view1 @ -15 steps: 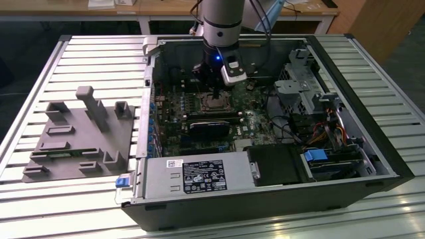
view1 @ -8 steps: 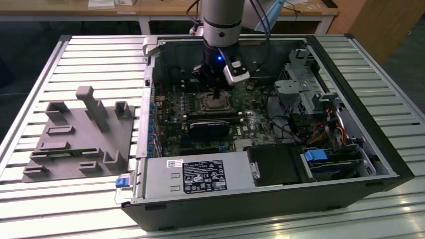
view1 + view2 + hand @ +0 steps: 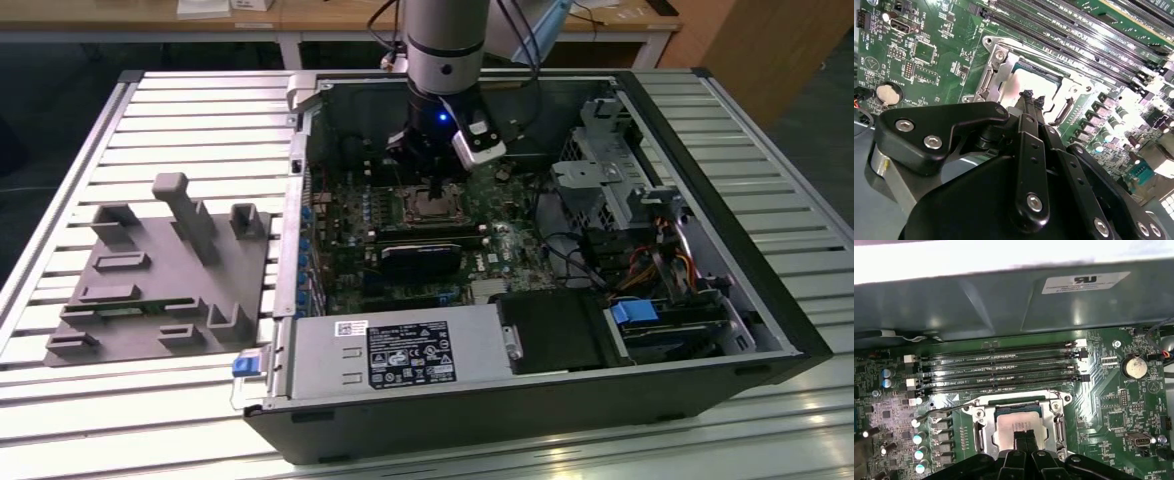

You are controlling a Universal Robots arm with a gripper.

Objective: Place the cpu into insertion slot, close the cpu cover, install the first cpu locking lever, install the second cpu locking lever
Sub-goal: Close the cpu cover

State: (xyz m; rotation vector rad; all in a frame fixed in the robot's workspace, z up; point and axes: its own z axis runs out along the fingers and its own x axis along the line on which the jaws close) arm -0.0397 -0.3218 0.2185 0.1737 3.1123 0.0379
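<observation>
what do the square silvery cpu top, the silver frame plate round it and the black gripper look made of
Square silvery cpu top: brushed metal, dull sheen. Silver frame plate: bare stamped steel, probably; bright glints. Black gripper: matte, plastic or coated metal, unclear; silver screws.

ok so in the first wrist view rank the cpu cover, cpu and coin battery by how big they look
cpu cover, largest
cpu, seen through its window
coin battery, smallest

One edge of the cpu [image 3: 1018, 421] behind the end effector [image 3: 1025, 436], itself cropped at picture edge
</observation>
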